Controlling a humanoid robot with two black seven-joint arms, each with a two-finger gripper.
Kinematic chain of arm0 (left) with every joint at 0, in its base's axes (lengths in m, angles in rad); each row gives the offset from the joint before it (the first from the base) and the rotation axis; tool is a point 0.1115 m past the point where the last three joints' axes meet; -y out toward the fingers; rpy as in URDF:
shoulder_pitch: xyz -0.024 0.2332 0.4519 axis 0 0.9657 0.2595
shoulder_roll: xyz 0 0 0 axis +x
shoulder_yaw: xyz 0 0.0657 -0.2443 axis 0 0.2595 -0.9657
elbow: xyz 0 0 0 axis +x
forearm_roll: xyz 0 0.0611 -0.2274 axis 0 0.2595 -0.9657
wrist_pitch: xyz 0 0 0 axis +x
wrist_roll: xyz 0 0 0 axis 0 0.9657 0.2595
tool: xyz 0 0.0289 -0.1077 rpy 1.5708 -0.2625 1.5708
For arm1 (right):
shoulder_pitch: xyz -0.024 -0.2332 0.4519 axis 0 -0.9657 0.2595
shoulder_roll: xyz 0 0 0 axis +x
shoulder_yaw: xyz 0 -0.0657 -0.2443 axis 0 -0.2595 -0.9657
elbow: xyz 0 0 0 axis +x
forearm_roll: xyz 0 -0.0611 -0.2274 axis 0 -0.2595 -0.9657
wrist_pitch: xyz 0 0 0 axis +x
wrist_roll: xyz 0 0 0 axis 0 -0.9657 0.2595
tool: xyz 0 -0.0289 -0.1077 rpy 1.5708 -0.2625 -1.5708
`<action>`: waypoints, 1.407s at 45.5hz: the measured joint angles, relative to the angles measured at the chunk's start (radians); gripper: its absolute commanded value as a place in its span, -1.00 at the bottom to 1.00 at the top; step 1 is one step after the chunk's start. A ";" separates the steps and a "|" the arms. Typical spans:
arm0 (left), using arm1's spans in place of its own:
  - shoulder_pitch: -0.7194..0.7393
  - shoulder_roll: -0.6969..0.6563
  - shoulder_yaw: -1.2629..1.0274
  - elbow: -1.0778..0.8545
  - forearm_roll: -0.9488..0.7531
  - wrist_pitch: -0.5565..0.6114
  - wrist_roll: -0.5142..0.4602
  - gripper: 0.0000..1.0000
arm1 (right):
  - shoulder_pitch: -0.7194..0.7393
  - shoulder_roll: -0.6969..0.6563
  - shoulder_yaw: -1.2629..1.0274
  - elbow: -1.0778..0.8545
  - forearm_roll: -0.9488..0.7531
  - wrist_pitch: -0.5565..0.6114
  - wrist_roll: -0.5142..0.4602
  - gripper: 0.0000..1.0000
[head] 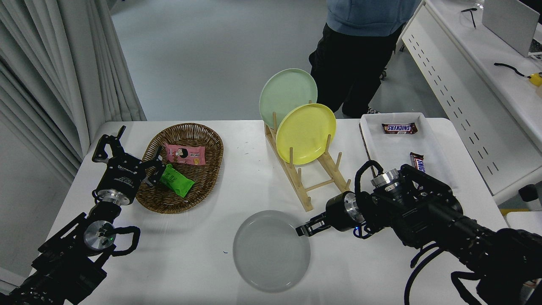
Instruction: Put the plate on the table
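The light grey plate (271, 250) lies flat, low at the front middle of the white table (254, 169); I cannot tell whether it rests on the surface. My right gripper (303, 229) comes in from the right and is shut on the plate's right rim. My left gripper (129, 154) is open and empty, parked at the lower left beside the wicker basket.
A wooden rack (317, 182) behind the plate holds a yellow plate (305, 133) and a pale green plate (288, 91). A wicker basket (211, 144) holds snack packets. A white tray (394, 148) with chocolate bars stands at the right. A person (360, 42) stands at the far side.
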 measured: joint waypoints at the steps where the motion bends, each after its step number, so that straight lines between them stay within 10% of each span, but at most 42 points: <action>1: 0.000 0.000 0.000 0.000 0.000 0.000 0.000 1.00 | -0.001 0.000 0.000 -0.001 0.000 0.000 0.000 -1.00; 41: 0.000 0.000 0.000 0.000 0.000 0.000 0.000 1.00 | -0.006 -0.002 0.001 -0.028 -0.013 0.000 0.000 -1.00; 52: 0.000 0.000 0.000 0.000 0.000 0.000 0.000 1.00 | -0.008 -0.002 0.002 -0.028 -0.013 0.000 0.000 1.00; 64: 0.000 0.000 0.000 0.000 0.000 0.000 0.000 1.00 | -0.006 -0.002 0.013 -0.010 -0.010 0.000 -0.001 1.00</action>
